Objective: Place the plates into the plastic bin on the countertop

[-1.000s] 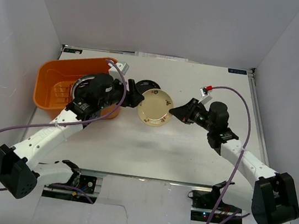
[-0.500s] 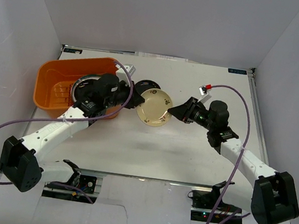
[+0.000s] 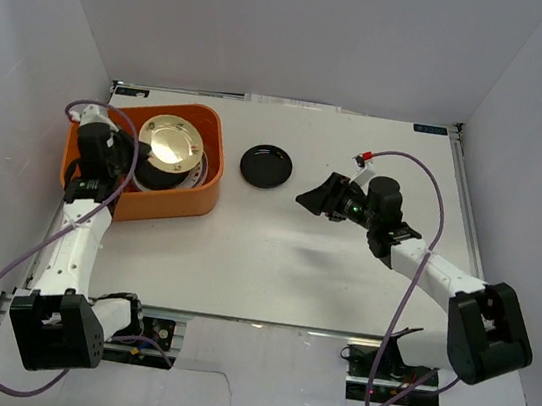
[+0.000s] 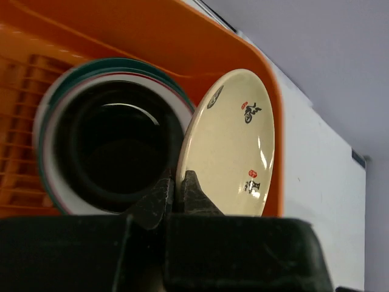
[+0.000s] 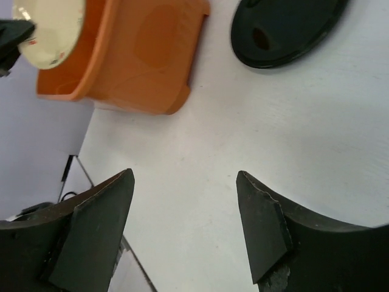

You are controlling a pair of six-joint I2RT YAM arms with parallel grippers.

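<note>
The cream plate [image 4: 231,146] has left the right claw [image 5: 185,182], which now stands wide and empty, and the left claw [image 4: 176,190] pinches its rim tightly. The plate has moved above the stack of plates [image 4: 103,152] inside the plastic bin [image 3: 170,204] and, I think, needs only release. One black plate [image 3: 265,166] remains on the worktop [image 3: 274,254].
</note>
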